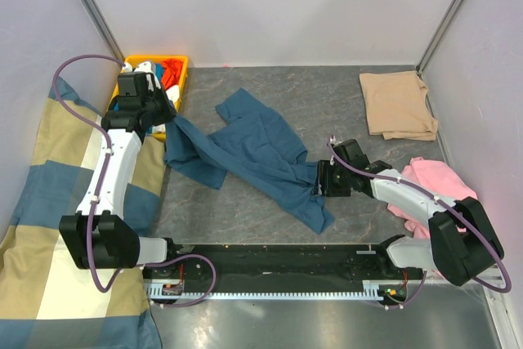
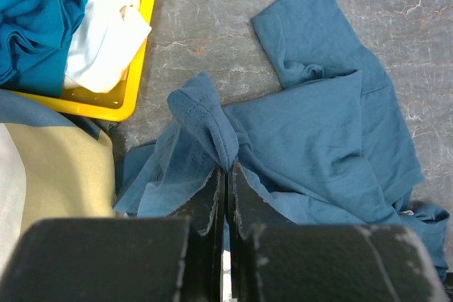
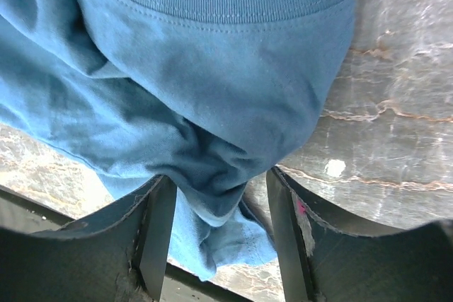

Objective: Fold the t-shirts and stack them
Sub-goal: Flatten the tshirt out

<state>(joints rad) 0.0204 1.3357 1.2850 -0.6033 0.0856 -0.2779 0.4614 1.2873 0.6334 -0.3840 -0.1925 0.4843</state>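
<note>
Teal t-shirt [image 1: 253, 157] crumpled diagonally across counter [image 1: 327, 91], tan t-shirt [image 1: 398, 104] folded at far right. Left end effector [image 2: 226, 192] pinched tight on hem; right end effector [image 3: 216, 206] spread astride bunched cloth. Risk: hem slipping from thin pinch if pulled taut.

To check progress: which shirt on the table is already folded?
The tan-beige shirt in the far right corner; it lies as a flat, tidy rectangle. The teal shirt sprawls crumpled, and the pink cloth is bunched.
</note>
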